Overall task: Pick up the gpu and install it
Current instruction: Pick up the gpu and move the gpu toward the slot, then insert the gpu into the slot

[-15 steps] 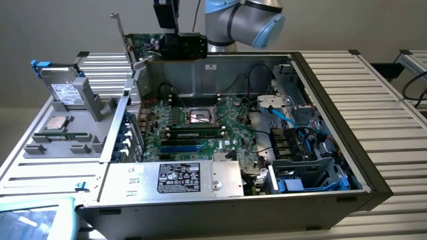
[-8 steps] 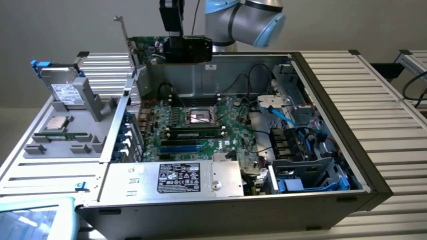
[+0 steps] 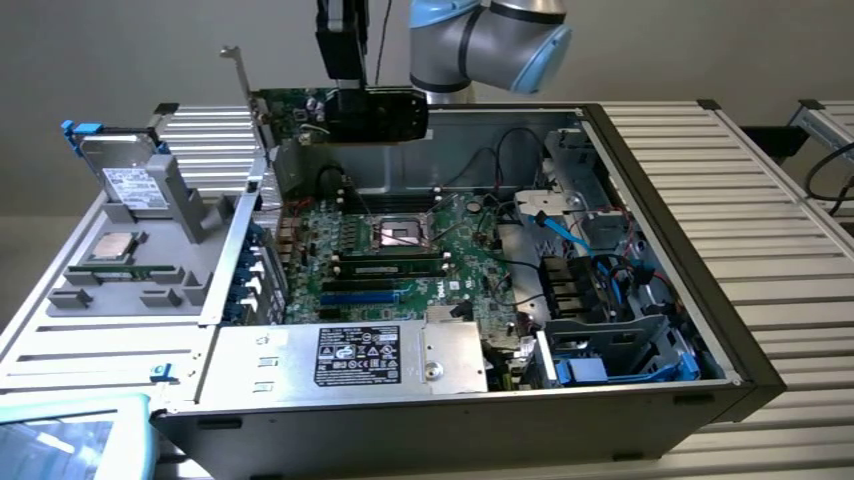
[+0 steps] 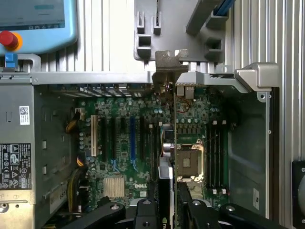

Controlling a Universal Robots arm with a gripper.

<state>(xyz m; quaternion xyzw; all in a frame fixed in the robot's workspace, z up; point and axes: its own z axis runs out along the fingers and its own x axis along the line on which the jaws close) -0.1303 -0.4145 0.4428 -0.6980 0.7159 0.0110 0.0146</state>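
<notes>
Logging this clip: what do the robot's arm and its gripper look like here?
The arm has rounded silver-grey joint housings with light blue caps. The gripper is black with a slim, boxy body; in the wrist view its fingers are black linkage bars with round silver bolt heads. I see no markings on either.

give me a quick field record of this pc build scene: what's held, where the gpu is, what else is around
gripper: shut on the gpu
gpu position: held in the air over the far side of the open case
gpu orientation: metal bracket toward the exterior view's left, black shroud toward its right
install state: not seated in any slot
motherboard: exposed inside the case, blue slot free
beside case: hard drive with white label, propped in a grey holder on the exterior view's left
</notes>
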